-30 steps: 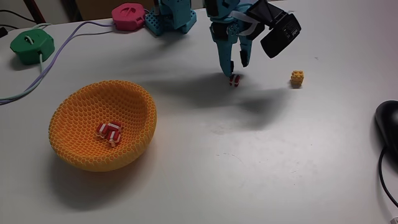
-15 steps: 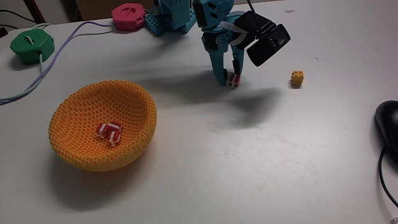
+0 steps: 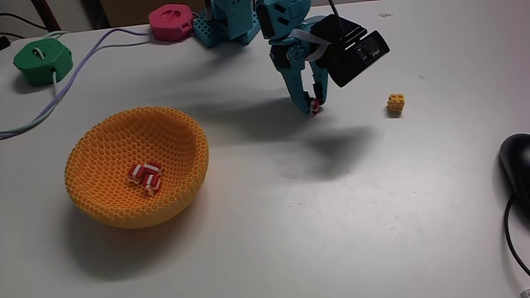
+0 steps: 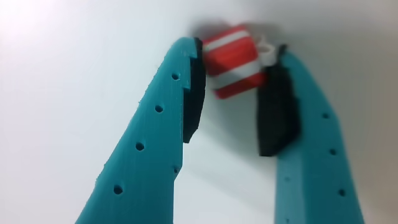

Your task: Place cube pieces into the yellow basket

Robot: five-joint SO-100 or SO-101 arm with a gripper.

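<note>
My teal gripper (image 3: 313, 104) points down at the back middle of the table, shut on a red cube piece with a white band (image 3: 315, 105), at or just above the table surface. In the wrist view the red cube (image 4: 231, 61) sits tilted between the two black pads (image 4: 194, 87) at the tips of my gripper (image 4: 235, 47). A yellow-orange studded cube piece (image 3: 396, 104) lies alone to the right. The yellow basket (image 3: 99, 203) stands at the front left with two or three red-and-white cube pieces (image 3: 146, 175) inside.
A green puck (image 3: 41, 62) and a pink puck (image 3: 171, 21) with cables lie at the back left. A black mouse (image 3: 517, 170) rests at the right edge. The arm's base (image 3: 224, 25) stands at the back. Bare white table lies between gripper and basket.
The gripper's fingers, spread over the red cube a second ago, have closed on it. The wrist has swung slightly left, and the hold has stayed nearly still for the last half second.
</note>
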